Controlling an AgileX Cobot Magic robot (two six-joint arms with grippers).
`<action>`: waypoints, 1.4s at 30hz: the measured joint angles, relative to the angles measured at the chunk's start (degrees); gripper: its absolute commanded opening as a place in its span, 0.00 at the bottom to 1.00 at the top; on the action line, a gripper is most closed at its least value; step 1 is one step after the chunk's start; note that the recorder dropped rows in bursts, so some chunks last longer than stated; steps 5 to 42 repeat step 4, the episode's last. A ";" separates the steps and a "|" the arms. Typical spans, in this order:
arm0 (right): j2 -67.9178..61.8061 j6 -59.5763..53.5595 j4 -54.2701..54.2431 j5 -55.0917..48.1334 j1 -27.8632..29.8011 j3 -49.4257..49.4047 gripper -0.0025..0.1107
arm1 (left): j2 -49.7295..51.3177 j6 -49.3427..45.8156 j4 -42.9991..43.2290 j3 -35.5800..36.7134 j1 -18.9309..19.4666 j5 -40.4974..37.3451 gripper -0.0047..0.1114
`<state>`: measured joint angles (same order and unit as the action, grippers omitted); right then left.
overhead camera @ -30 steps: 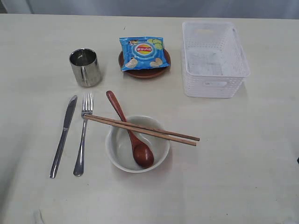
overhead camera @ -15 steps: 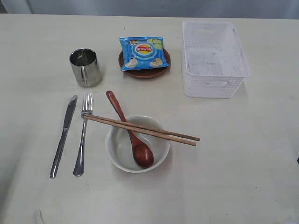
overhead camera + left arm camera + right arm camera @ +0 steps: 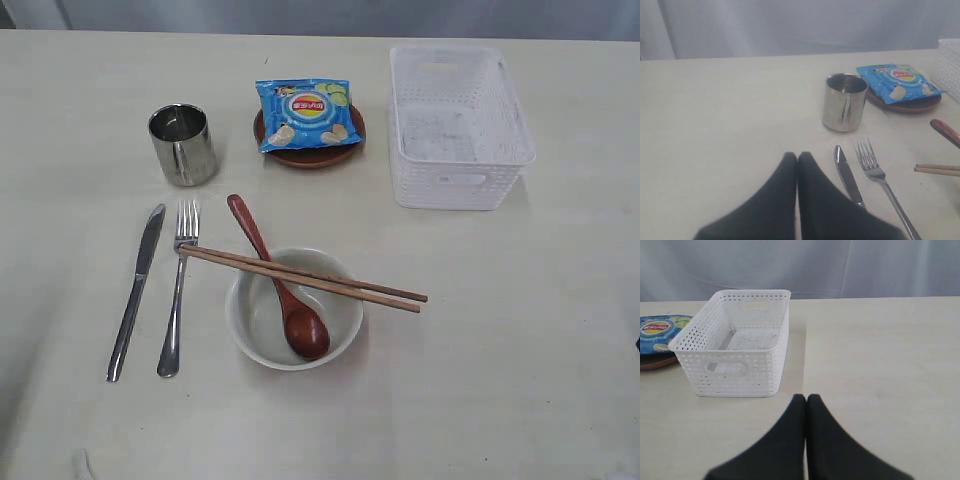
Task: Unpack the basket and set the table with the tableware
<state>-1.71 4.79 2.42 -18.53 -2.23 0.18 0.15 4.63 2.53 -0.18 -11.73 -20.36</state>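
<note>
The left gripper (image 3: 797,158) is seen with its fingers pressed together and nothing held, over the table (image 3: 715,130). Just beyond it the knife (image 3: 847,176) and fork (image 3: 874,165) are laid side by side, with the cup (image 3: 843,102) upright behind them. The right gripper (image 3: 806,399) is likewise closed on nothing, and the basket (image 3: 735,360) is found standing empty beyond it. The spoon (image 3: 290,305) is leaned in the bowl (image 3: 250,320), the chopsticks (image 3: 300,272) are laid across its rim, and a chip bag (image 3: 303,113) is set on the plate (image 3: 312,160).
</note>
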 measured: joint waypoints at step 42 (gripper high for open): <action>0.00 0.00 0.00 0.00 0.00 0.00 0.02 | 0.00 0.00 0.00 0.00 0.00 0.00 0.04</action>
